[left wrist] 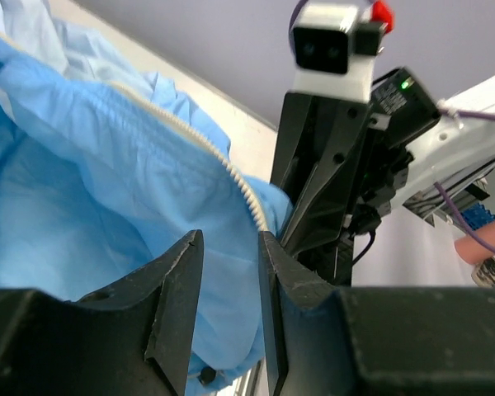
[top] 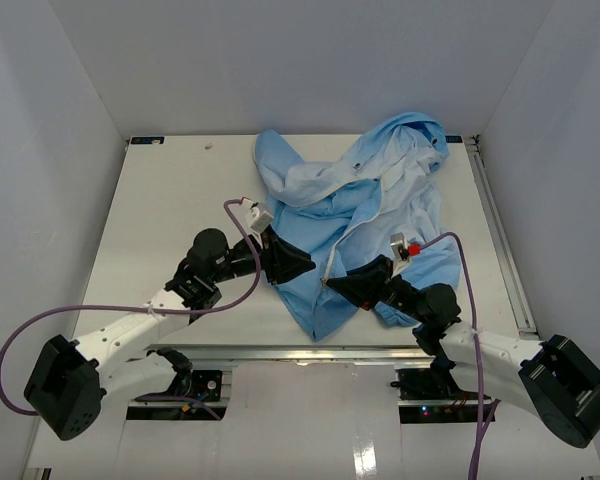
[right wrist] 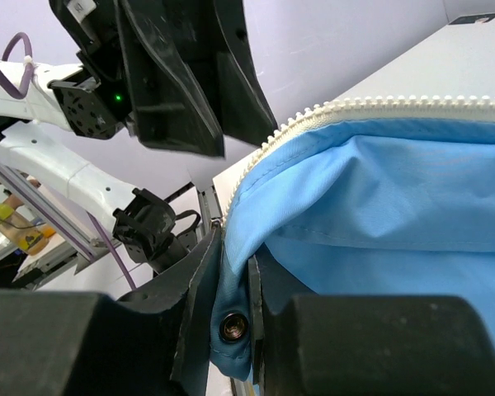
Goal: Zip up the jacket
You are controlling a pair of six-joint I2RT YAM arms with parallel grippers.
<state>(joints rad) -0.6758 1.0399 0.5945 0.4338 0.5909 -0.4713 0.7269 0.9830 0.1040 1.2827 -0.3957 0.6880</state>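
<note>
While the light blue jacket (top: 380, 200) is lying crumpled on the far right part of the white table (top: 160, 220), we are working at its near hem, which is reaching almost to the table's near edge. With our right gripper (right wrist: 235, 264) we are pinching the lower corner of one front edge. Its fingers are pressing on the blue fabric just above a small metal snap (right wrist: 233, 327), and the white zipper teeth (right wrist: 371, 106) are running up and away from this grip. Our left gripper (left wrist: 229, 247) is keeping its fingers apart with a narrow gap between them, and it is gripping nothing. In the left wrist view the zipper teeth are ending just beyond this gap, beside the black fingers of the right gripper. From above, both grippers are pointing at each other over the hem, with their tips near one another.
</note>
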